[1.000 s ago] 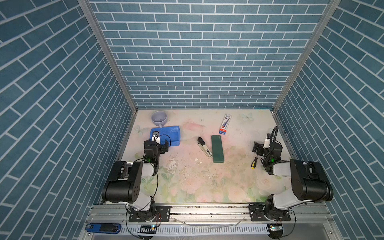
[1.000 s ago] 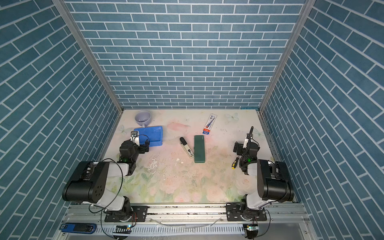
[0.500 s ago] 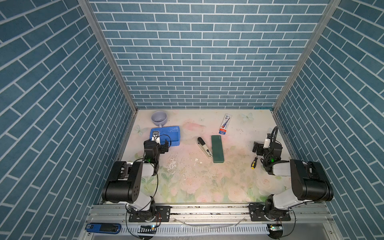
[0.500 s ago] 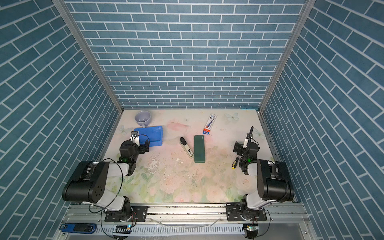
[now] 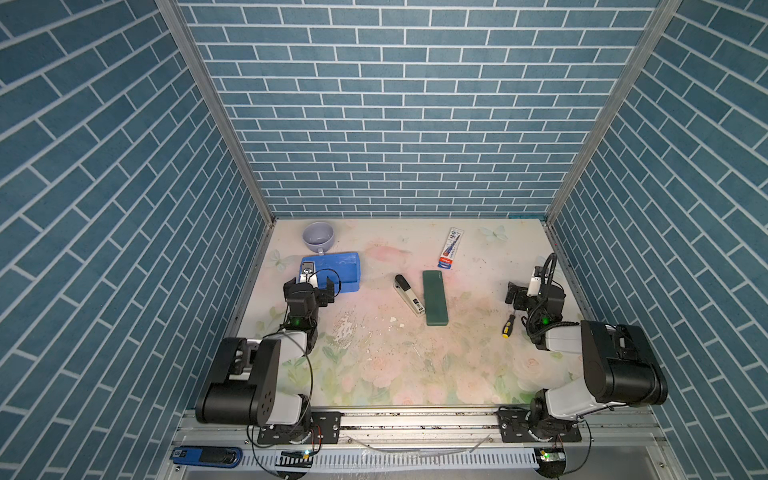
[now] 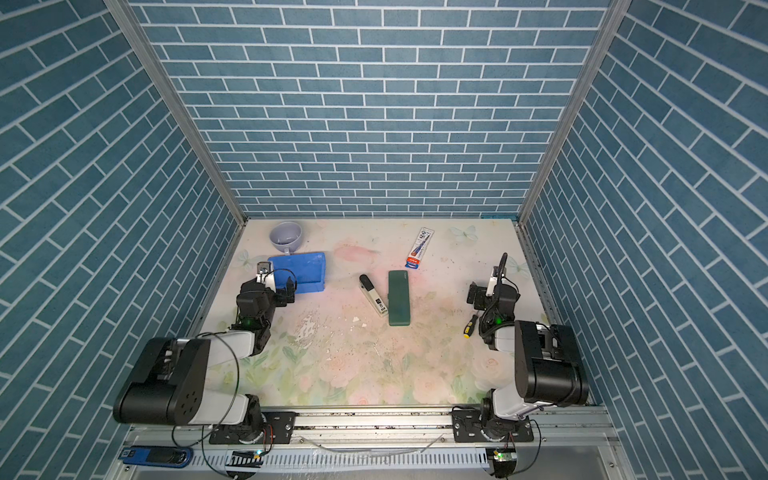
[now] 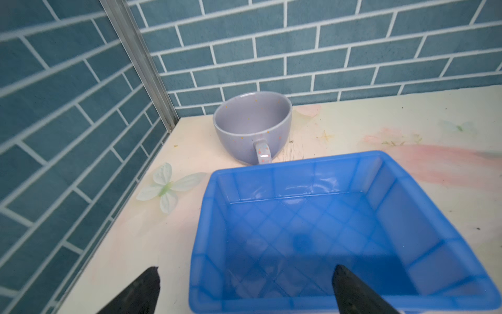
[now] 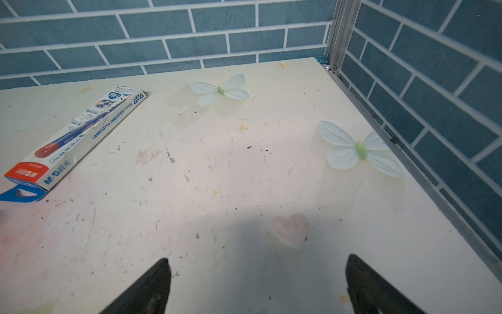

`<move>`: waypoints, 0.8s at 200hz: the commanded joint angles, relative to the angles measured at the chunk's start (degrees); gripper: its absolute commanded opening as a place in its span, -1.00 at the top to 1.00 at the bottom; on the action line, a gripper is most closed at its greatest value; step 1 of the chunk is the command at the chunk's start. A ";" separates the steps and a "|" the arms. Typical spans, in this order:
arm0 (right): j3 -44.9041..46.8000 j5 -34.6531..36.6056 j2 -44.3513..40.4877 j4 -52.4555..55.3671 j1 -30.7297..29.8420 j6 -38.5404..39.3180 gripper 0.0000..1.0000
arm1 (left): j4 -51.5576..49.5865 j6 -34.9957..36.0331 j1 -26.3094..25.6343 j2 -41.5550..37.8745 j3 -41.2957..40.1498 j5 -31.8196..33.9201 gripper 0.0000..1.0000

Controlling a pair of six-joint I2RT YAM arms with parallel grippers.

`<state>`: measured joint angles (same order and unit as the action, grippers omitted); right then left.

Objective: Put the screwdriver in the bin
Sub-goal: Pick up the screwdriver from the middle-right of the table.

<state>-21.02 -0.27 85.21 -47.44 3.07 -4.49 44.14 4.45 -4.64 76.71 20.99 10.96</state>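
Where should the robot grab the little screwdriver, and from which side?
Grab the screwdriver by its fat black-and-yellow handle, coming straight down from above with the jaws across it. It lies flat on the table, so both long sides are free, and the handle is its widest part. The open right gripper is the nearer one.

Bin [image 7: 402, 217]: blue plastic, glossy, faintly translucent, moulded grid on floor.
Cup [image 7: 244, 136]: glazed ceramic look, smooth, speckled.
Desk [image 8: 217, 176]: printed floral sheet, low sheen, scratched, scuffed, flaked in patches.
Pencil box [image 8: 78, 136]: printed card, slight gloss.
Corner post [image 7: 141, 68]: bare brushed metal.
Green case [image 5: 435, 297]: matt.
Screwdriver [image 5: 508, 325]: plastic-looking handle.
Fingers [image 8: 149, 291]: black, matt.
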 commanded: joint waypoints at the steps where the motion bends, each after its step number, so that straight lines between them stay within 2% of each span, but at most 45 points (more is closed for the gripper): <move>1: 1.37 -0.48 -5.94 0.75 0.10 1.49 -0.98 | -10.00 0.13 -2.68 -8.33 2.09 4.93 -0.99; 45: -1.79 -1.56 -16.34 15.41 -3.09 2.90 -0.98 | -24.56 -1.59 -11.95 -15.39 8.95 7.80 -0.99; 87: -6.40 -1.26 -21.97 25.65 -7.59 5.07 -0.98 | -30.04 -2.61 -20.53 -16.54 12.55 9.19 -0.99; 130: -12.60 -2.58 -22.52 34.55 -10.70 5.23 -0.98 | -36.77 -3.58 -25.61 -17.97 15.00 6.17 -0.99; 144: -14.66 -1.30 -21.87 36.45 -11.61 4.09 -0.98 | -38.55 -5.01 -25.85 -18.23 15.78 3.38 -0.99; 160: -17.42 2.81 -20.94 40.58 -12.36 1.25 -0.98 | -41.92 -7.78 -26.03 -18.33 17.38 3.62 -0.99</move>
<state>-33.54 -1.52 63.24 -14.55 -8.10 -1.50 8.56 0.67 -30.15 59.46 35.44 16.38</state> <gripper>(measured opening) 0.991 0.996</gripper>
